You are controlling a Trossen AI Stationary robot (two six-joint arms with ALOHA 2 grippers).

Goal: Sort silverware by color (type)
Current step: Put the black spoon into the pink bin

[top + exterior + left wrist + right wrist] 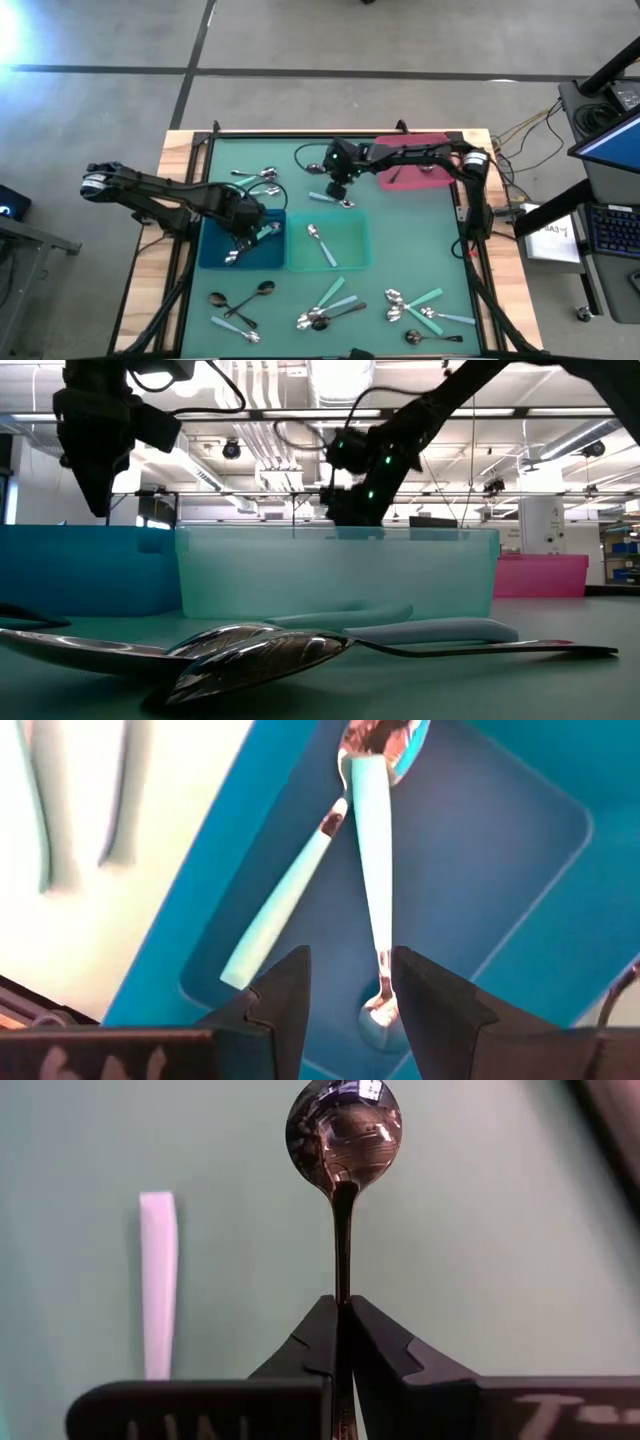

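Overhead, loose spoons [330,305] litter the mat's near edge, few binned; most sorting remains. Left wrist: left gripper [348,990] released above two teal-handled spoons [372,890] in the blue bin [520,870]. Right wrist: right gripper [343,1312] clenched on a dark spoon [343,1125].

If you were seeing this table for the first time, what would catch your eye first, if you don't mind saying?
Most striking is the right gripper, shut on the handle of a dark shiny spoon over the green mat near the pink bin. Next, the left gripper hovers open above the blue bin, where two teal-handled spoons lie. More spoons are scattered along the mat's near edge.
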